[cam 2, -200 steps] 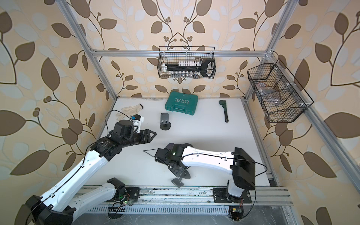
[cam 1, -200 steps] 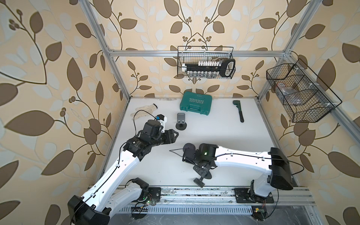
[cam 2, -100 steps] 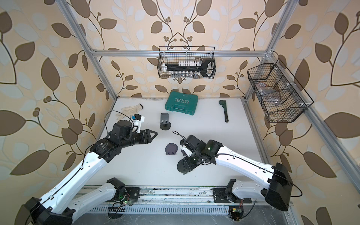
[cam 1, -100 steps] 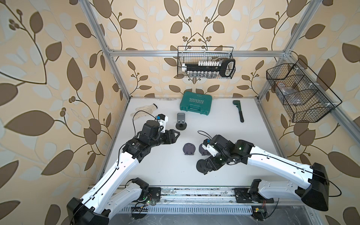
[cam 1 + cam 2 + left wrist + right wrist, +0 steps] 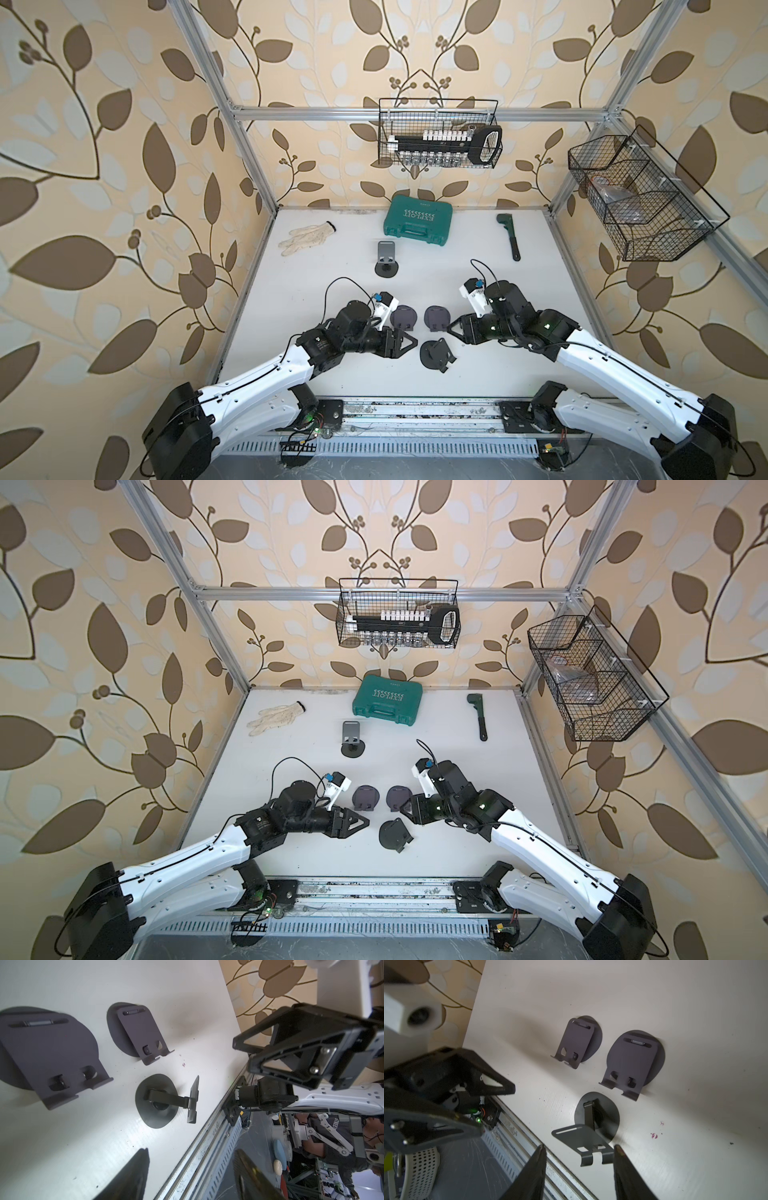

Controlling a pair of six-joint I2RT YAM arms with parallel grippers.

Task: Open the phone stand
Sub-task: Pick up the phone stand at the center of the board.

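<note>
Left end effector (image 5: 409, 341), right end effector (image 5: 451, 330) spread, flanking phone stand (image 5: 432, 353)

Both top views look steeply down from above the near edge over the whole table (image 5: 332, 262) to the far wall. The wrist cameras sit low and close, facing each other across the black phone stand (image 5: 155, 1103) and two grey stands (image 5: 52, 1049).
</note>
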